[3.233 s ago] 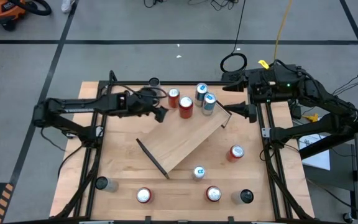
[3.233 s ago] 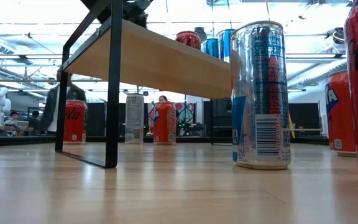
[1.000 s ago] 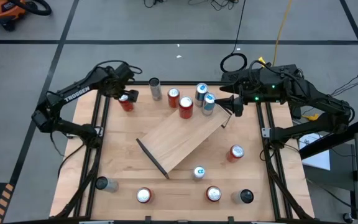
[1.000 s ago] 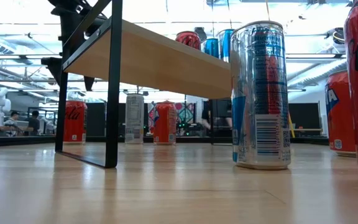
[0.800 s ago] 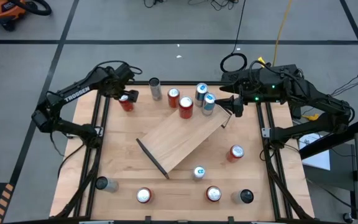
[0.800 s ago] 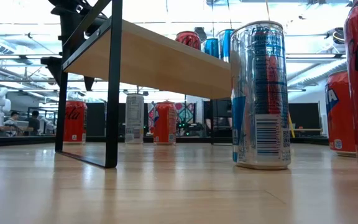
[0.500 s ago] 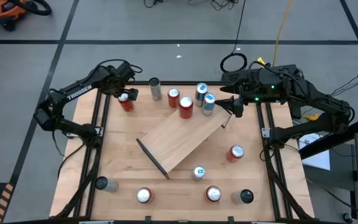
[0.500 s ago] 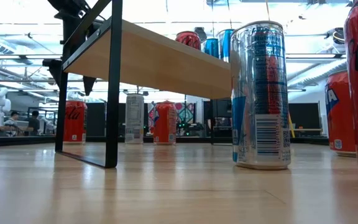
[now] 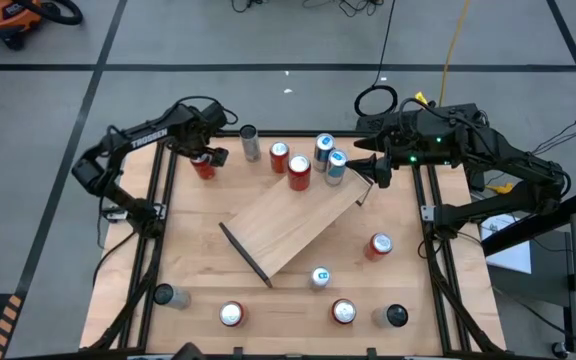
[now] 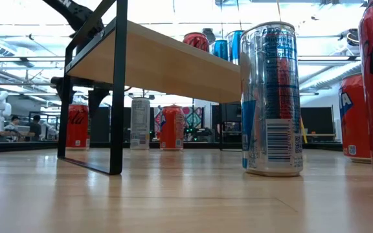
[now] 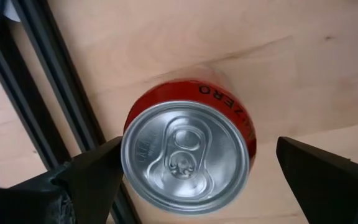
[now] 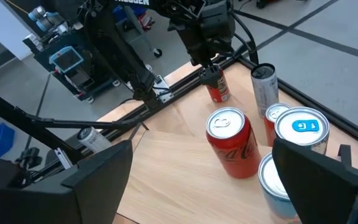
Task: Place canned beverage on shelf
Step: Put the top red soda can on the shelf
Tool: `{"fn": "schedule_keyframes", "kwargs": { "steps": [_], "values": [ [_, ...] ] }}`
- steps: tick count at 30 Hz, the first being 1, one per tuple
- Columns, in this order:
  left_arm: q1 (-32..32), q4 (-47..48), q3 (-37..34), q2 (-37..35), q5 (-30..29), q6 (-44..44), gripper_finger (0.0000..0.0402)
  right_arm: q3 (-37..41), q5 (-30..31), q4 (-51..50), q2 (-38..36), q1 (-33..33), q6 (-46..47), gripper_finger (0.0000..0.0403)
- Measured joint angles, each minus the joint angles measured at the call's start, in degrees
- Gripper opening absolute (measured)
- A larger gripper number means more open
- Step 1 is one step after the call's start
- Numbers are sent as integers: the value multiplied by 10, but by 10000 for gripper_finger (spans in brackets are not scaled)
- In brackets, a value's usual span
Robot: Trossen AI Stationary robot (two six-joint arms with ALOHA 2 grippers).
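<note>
Overhead, the left gripper [image 9: 204, 152] hangs over a red can [image 9: 203, 166] near the table's far-left corner, well apart from the slanted shelf [image 9: 290, 224]; the right gripper [image 9: 377, 172], fingers spread and empty, waits by the shelf's far end. Only the left wrist view shows the fingers [image 11: 89, 180] spread wide either side of the can's top [image 11: 185, 157], not gripping it.

Two dark arms [image 9: 138, 140], white lettering (probably a brand), looping cables.

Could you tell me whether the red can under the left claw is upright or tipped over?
Upright: the red can stands on the table, its unopened lid facing up between the open left claw.
</note>
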State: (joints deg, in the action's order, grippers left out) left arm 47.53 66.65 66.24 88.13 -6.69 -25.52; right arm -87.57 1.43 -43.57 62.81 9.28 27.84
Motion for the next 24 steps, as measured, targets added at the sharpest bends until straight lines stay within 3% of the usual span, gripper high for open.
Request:
{"fn": "schedule_keyframes", "kwargs": {
  "steps": [9,18,24],
  "values": [
    [0,18,0,-10,10,-9,397,0,2,0,0,0,6,364],
    [0,23,0,-19,14,8,323,0,4,0,0,0,0,364],
    [0,21,0,-19,35,11,297,0,4,0,0,0,-14,364]
  ]
}}
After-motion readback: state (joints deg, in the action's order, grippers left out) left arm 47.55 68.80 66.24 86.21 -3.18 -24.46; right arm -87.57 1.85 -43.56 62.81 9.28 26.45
